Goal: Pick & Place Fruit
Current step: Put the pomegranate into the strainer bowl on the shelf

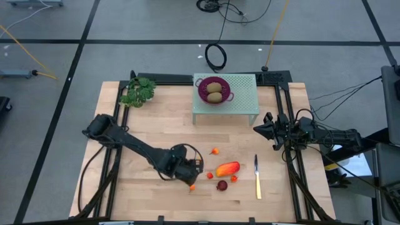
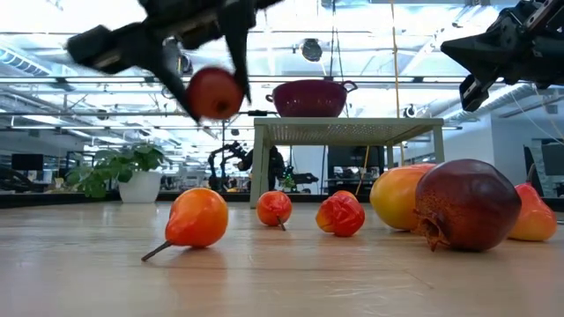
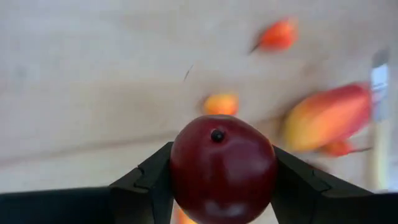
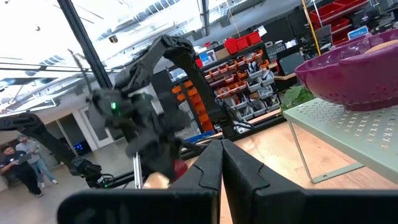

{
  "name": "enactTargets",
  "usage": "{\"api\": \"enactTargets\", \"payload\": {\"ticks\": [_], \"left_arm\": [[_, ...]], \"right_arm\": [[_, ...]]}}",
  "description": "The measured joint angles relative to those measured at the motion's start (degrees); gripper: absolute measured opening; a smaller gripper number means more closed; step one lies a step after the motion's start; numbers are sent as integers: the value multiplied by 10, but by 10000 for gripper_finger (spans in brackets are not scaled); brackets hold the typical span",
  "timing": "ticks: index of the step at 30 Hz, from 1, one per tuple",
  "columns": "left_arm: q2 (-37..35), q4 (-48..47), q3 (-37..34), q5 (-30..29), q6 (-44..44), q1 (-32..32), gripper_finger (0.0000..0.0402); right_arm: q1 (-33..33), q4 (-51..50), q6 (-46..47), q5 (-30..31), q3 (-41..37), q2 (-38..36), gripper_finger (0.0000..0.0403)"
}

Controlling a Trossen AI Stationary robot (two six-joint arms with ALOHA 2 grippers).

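The dark red ball point(image 3: 222, 168), smooth, round and probably light and slippery, sits pinched across its widest part by the left gripper point(image 3: 222, 186), lifted clear of the tabletop just beside the elongated orange-red fruit point(image 1: 227, 168). Beyond that fruit, the purple colander point(image 1: 214, 89) on the green rack point(image 1: 244, 100) already holds two olive-brown ovals point(image 1: 214, 91). The right gripper point(image 1: 267, 129) waits pressed together beside the rack.

Behind my table I see a grey floor point(image 1: 156, 59) with dark lines, cables point(image 1: 215, 55), red bins point(image 4: 239, 43) on shelving, bright ceiling lights point(image 2: 370, 18).
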Motion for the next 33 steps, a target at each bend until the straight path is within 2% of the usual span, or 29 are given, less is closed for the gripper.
{"api": "enactTargets", "payload": {"ticks": [7, 15, 22, 25, 29, 33], "left_arm": [[-51, 29, 0, -99, 66, 22, 186], [-75, 123, 0, -128, 208, 65, 191], [-75, 233, 0, -128, 347, 105, 192], [-76, 267, 0, -117, 403, 126, 193], [-87, 298, 1, -84, 491, 161, 186], [-108, 303, 1, -39, 574, 201, 191]], "right_arm": [[0, 0, -2, 1, 0, 0, 4], [0, 1, -2, 1, 0, 0, 4], [0, 1, -2, 1, 0, 0, 4], [0, 1, 0, 23, 0, 0, 4], [0, 1, 0, 58, 0, 0, 4], [0, -1, 0, 60, 0, 0, 4]]}}
